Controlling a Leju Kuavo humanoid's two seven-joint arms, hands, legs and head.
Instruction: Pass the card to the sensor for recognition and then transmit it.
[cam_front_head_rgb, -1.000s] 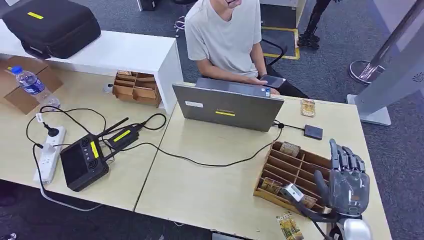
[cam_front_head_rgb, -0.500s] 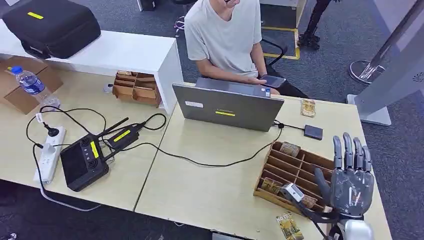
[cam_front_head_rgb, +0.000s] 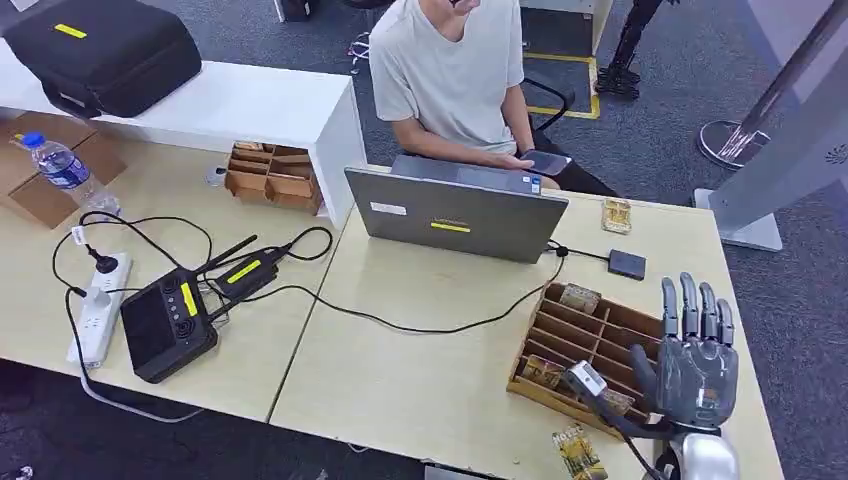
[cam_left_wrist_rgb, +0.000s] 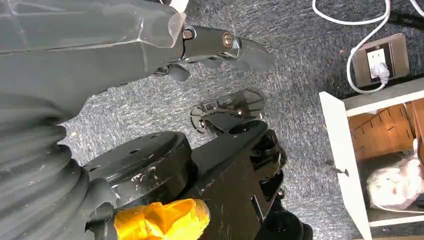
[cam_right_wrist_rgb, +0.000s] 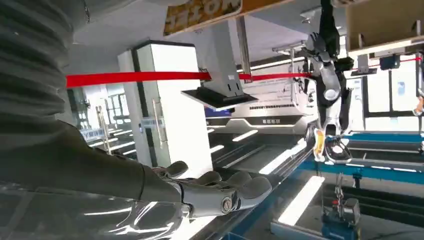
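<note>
So the right hand (cam_front_head_rgb: 697, 372) is up over the near right corner of the desk (cam_front_head_rgb: 420, 390), palm flat, fingers (cam_front_head_rgb: 690, 305) straight and spread, holding nothing. It's raised above the right end of the wooden slotted tray (cam_front_head_rgb: 585, 345), not touching it as far as I can tell. My read is that it's parked there because the tray is where the cards live: there's a card (cam_front_head_rgb: 579, 297) standing in a far slot and a couple more (cam_front_head_rgb: 543, 372) lying in the near slots, so a short drop gets it onto one.

The left hand (cam_left_wrist_rgb: 220, 45) hangs low next to the robot's body over the carpet, fingers loosely out with nothing in them, so it's not part of this yet.

The sensor, I'd guess, is the small dark pad (cam_front_head_rgb: 626, 264) on the desk just past the tray, cabled back to the laptop (cam_front_head_rgb: 455, 212). Putting it right behind the tray makes sense: pick, slide forward, tap. Another card (cam_front_head_rgb: 616, 215) lies further back near the desk's far edge, and 1 more (cam_front_head_rgb: 578, 452) sits right at the near edge, in front of the tray.

Room-wise it's tight on the right: the tray's right end is close to the desk edge and the arm comes up right at that corner. Left of the tray there's open desktop, crossed only by a black cable (cam_front_head_rgb: 400, 322). A person (cam_front_head_rgb: 450, 70) sits behind the laptop looking at a phone, presumably the one to hand the card to.
</note>
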